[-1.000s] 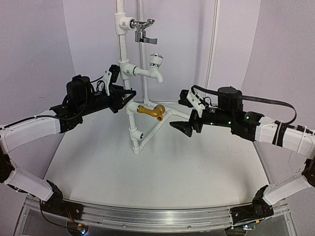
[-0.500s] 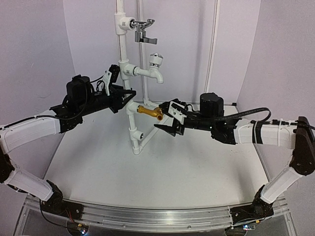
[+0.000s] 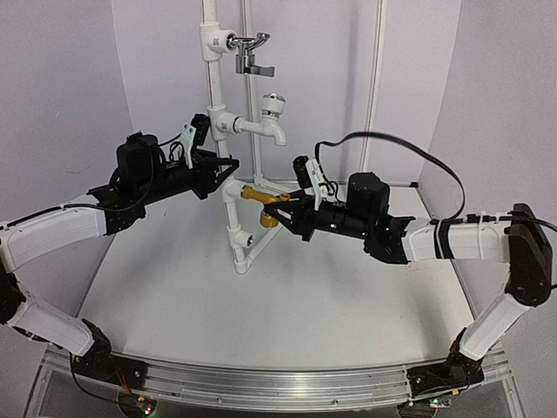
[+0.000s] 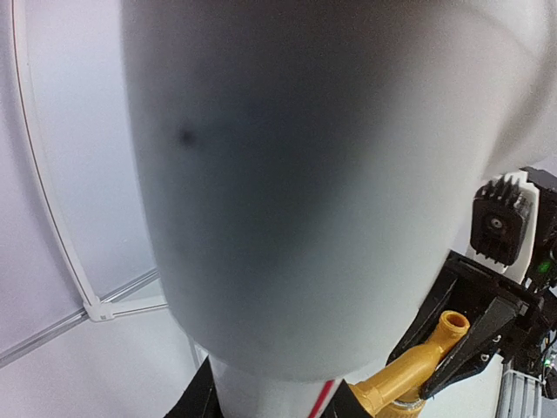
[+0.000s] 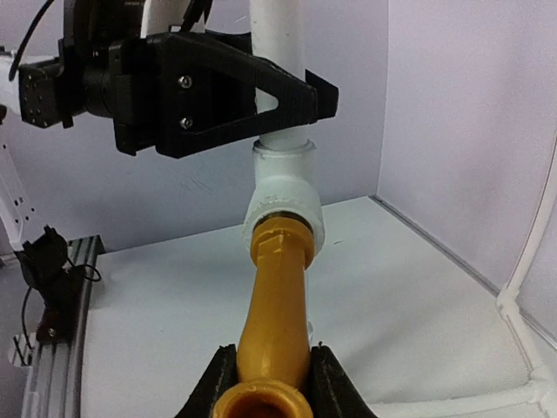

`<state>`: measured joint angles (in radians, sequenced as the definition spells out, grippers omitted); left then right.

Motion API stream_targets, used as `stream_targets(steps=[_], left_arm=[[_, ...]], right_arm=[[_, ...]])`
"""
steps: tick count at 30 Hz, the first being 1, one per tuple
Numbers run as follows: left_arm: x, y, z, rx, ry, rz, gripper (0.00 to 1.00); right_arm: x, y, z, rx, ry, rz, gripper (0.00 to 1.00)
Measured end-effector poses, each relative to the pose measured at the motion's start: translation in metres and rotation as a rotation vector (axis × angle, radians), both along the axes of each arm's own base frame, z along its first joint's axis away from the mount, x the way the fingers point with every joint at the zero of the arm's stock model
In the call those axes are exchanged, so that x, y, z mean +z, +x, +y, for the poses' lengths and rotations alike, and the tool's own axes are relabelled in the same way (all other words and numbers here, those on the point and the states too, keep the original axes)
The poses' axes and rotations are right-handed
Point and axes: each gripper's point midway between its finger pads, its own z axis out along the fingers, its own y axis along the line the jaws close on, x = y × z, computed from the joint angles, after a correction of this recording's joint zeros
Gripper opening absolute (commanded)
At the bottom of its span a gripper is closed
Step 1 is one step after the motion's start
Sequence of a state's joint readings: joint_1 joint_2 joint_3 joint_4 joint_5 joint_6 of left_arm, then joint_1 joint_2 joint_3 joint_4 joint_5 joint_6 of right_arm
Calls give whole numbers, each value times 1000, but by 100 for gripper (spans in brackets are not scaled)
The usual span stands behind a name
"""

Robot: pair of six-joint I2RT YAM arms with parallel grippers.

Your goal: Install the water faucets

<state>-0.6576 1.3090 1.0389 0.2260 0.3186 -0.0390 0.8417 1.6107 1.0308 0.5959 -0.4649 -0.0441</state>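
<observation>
The water faucet is a golden-brass tap that sticks out sideways from a white fitting on the upright white pipe stand. In the right wrist view its brass body runs from the fitting's mouth down between my black fingers. My right gripper is shut on the tap's spout end. My left gripper is shut on the white pipe just above that fitting. The pipe fills most of the left wrist view, where the tap shows at the lower right.
Higher on the same stand sit a white plastic tap and a chrome lever tap. Thin white frame tubes rise behind. A slanted white brace runs from the stand's foot. Purple walls enclose the white table.
My right arm has swung left to the brass tap, and its jaws have gone from wide open to shut on it. The left arm has not moved.
</observation>
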Motion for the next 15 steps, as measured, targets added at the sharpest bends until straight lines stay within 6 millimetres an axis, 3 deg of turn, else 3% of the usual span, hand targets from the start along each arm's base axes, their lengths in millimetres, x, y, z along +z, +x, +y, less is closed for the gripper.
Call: stream_targets(steps=[4,7,11,15], left_arm=[[0,3,3,9,-3,5,0],[0,6,6,22,-3,4,0],[0,8,7,32,-2,2,0],[0,5,4,16,4,-7,0]], right_arm=[[1,-1,5,0,194,384,0],[2,0,10,17,331,666,8],[4,0,12,45,455,895,46],[-1,8,6,-13,499,943,78]])
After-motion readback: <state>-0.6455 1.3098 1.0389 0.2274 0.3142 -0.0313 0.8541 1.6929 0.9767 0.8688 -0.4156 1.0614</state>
